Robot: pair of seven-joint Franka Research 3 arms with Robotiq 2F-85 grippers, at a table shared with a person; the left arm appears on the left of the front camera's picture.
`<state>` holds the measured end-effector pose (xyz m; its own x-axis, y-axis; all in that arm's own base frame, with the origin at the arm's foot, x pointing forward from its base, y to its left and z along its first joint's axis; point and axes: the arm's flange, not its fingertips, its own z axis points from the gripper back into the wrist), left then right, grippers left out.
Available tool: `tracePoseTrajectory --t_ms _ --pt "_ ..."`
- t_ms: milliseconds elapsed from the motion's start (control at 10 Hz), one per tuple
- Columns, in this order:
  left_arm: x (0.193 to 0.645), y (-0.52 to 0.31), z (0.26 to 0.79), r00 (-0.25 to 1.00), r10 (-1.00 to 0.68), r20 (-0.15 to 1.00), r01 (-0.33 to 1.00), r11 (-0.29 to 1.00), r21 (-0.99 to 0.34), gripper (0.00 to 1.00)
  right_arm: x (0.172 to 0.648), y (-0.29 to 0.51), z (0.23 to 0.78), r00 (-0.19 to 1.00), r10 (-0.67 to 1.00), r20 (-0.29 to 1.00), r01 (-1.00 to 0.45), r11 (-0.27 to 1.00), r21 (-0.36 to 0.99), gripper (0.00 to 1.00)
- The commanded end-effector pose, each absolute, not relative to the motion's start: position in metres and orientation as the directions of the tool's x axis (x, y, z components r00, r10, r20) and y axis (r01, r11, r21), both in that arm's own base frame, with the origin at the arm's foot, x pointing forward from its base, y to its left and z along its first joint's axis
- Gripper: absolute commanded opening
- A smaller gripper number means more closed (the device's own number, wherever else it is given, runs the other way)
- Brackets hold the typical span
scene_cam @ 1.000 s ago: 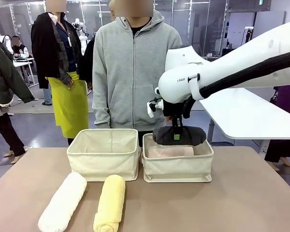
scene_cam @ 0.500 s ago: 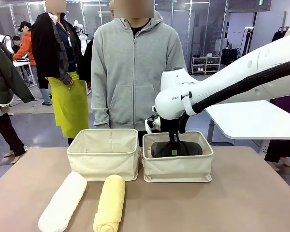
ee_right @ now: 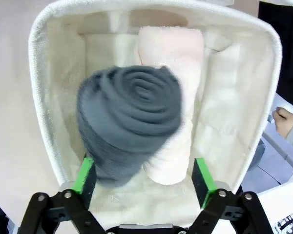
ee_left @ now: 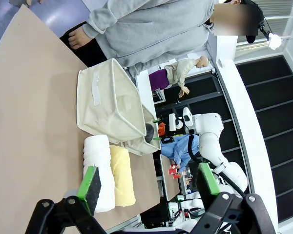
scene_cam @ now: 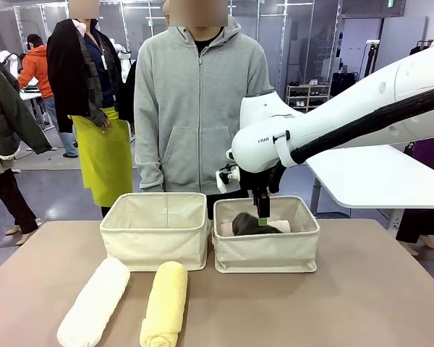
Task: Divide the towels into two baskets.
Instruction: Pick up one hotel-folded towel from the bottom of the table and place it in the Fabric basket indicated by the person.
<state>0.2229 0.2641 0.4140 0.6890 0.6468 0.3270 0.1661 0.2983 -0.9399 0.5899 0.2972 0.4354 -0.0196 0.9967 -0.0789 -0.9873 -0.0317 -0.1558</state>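
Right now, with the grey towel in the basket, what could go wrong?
1. The dark grey towel leans on end against the pink towel, between the open fingers of the right hand; a pad might snag it as the hand lifts.
2. It may also topple or unroll in the right basket.
3. The white towel and yellow towel lie close together, so picking one could nudge the other.

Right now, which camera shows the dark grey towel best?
The right wrist view: the dark grey towel shows its whole rolled end, against the pink towel in the basket. The front view gives just its top above the rim; the left wrist view, a tiny dark sliver.
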Motion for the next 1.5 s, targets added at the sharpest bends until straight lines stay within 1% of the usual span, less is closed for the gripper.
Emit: tracePoseTrajectory --t_ms 0,200,300,400,1400 --pt "0.220 0.265 0.417 0.688 0.644 0.334 0.179 0.296 -0.938 1.00 0.576 0.294 0.447 -0.007 0.997 -0.075 -0.983 -0.021 -0.185 1.00" --pt "0.220 0.265 0.417 0.688 0.644 0.334 0.179 0.296 -0.938 1.00 0.573 0.290 0.452 -0.014 0.998 -0.064 -0.983 -0.025 -0.182 1.00" --pt "0.220 0.265 0.417 0.688 0.644 0.334 0.179 0.296 -0.938 1.00 0.572 0.285 0.453 0.019 0.997 -0.078 -0.984 0.005 -0.176 1.00" --pt "0.220 0.265 0.417 0.688 0.644 0.334 0.179 0.296 -0.938 1.00 0.585 0.297 0.457 -0.019 0.997 -0.070 -0.982 -0.032 -0.186 1.00" --pt "0.220 0.265 0.417 0.688 0.644 0.334 0.179 0.296 -0.938 1.00 0.585 0.297 0.457 -0.019 0.997 -0.070 -0.982 -0.032 -0.186 1.00"
